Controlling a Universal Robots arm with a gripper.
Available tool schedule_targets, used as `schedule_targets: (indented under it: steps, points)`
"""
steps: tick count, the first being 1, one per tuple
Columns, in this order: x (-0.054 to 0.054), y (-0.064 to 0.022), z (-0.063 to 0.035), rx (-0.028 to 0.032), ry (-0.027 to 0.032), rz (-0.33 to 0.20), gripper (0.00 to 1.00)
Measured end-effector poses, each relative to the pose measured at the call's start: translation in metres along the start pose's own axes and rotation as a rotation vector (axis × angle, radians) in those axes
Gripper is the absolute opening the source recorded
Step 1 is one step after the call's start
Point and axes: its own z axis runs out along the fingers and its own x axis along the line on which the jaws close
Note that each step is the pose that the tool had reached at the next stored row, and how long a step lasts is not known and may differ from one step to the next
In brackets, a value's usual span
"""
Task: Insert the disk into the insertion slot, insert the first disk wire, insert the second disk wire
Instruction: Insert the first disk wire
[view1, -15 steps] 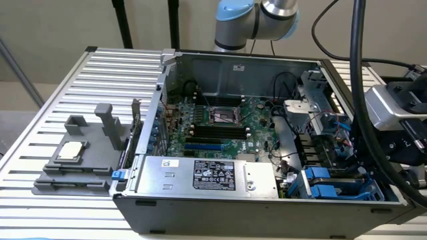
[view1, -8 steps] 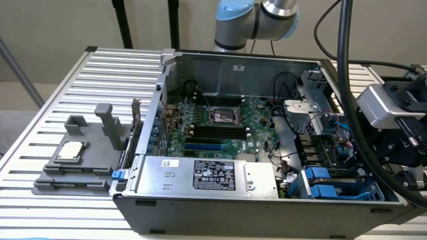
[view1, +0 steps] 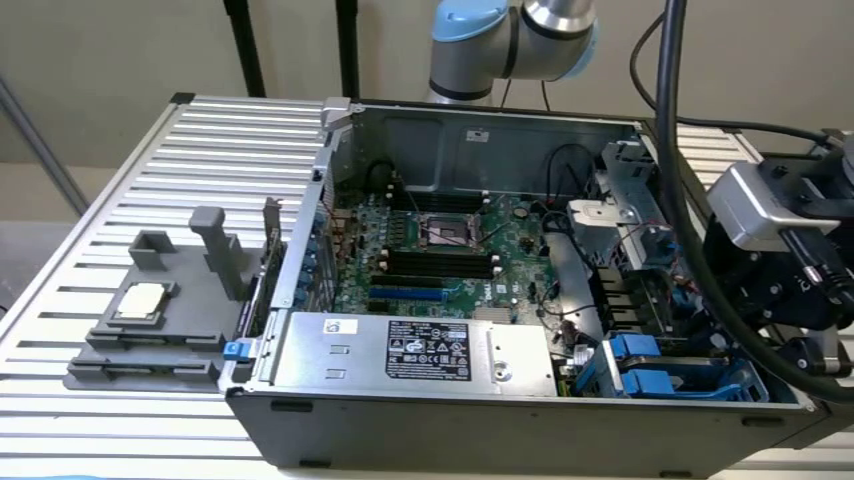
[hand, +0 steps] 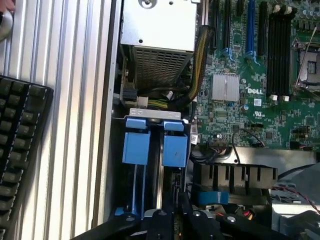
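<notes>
We see the dark grey computer case (view1: 534, 420) lying open on the ribbed metal tabletop (view1: 214, 170), its green motherboard (view1: 514, 240) facing up. The insertion slot (view1: 641, 355) sits in the case's near corner at the exterior view's right, just beside the silver power-supply box (view1: 427, 350) with its black label. In the wrist view, two blue tabs (hand: 135, 145) stand side by side in the slot against a pale metal bracket (hand: 155, 114), and blue rails run from them toward the gripper (hand: 177, 219). A bundle of cables (hand: 196, 65) passes between the power-supply box and the tabs. The gripper hangs close to the slot, at the case's edge on the exterior view's right. It is closed, but we cannot tell whether it has hold of anything. Nor can we tell whether the disk lies between the rails. A grey fixture (view1: 174, 345) carrying a chip rests on the tabletop at the exterior view's left, well apart from the slot. A black keyboard (hand: 20, 150) lies on the tabletop near the case.
</notes>
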Motion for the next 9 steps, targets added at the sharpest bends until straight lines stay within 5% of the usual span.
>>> schedule_targets:
  steps: [9]
  points:
    - [-0.0018, -0.0002, 0.0012, 0.0049, 0.0011, 0.051, 0.16]
